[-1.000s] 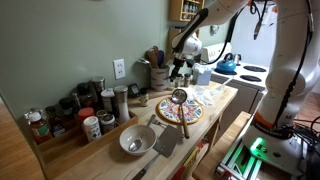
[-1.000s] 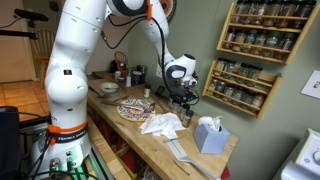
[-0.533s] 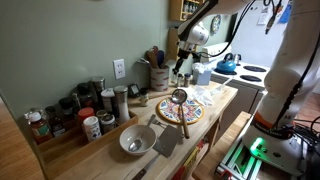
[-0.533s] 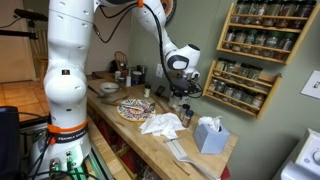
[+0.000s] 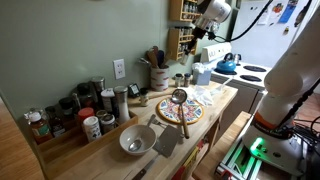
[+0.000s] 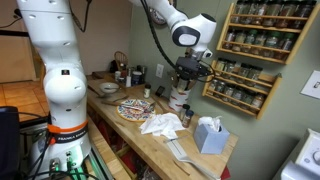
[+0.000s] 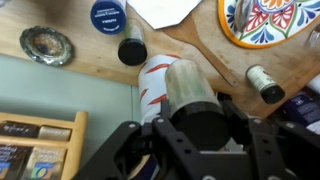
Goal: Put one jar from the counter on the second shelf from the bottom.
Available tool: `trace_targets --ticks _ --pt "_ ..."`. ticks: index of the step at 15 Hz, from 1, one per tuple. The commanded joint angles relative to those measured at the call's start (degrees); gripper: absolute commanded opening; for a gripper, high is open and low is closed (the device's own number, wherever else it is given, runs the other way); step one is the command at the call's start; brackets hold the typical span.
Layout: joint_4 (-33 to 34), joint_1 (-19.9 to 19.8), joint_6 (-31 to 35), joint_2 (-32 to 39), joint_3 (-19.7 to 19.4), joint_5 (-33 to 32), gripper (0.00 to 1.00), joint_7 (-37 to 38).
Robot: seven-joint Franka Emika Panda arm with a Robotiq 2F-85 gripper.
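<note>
My gripper (image 7: 195, 135) is shut on a small clear jar with a dark lid (image 7: 193, 100), its black fingers on either side of it. In both exterior views the gripper (image 6: 192, 72) (image 5: 203, 38) is raised above the wooden counter (image 6: 150, 142) (image 5: 110, 150), close in front of the brown spice rack (image 6: 248, 55). The rack's second shelf from the bottom (image 6: 243, 84) holds a row of little jars. In the wrist view a corner of the rack (image 7: 35, 150) shows at lower left, and the counter (image 7: 80, 62) lies below.
Under the gripper stand a white can with orange stripes (image 7: 152, 78), a dark-lidded jar (image 7: 132, 50) and a blue-lidded jar (image 7: 108, 15). A colourful plate (image 6: 135, 108), crumpled cloth (image 6: 160, 123), tissue box (image 6: 208, 135) and a white bowl (image 5: 136, 141) sit on the counter.
The gripper has risen from counter height with the jar and moved up toward the spice rack.
</note>
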Motion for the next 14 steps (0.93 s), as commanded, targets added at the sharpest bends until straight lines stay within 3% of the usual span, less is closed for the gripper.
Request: trace_targets --ticks 1,6,12,13,14 --pt "3.27 0.69 -5.54 -3.85 -5.39 1.73 0.3 -1.73" --pt "11.16 -0.03 -3.64 -2.11 -10.78 3.68 0.3 1.45" --pt "16.66 -0.14 11.12 1.9 -13.67 7.71 0.3 3.61" --pt "14.99 -0.24 7.9 0.0 -13.25 5.3 0.55 3.2" --pt "15.5 -0.35 9.67 0.69 -13.27 5.93 0.55 3.22"
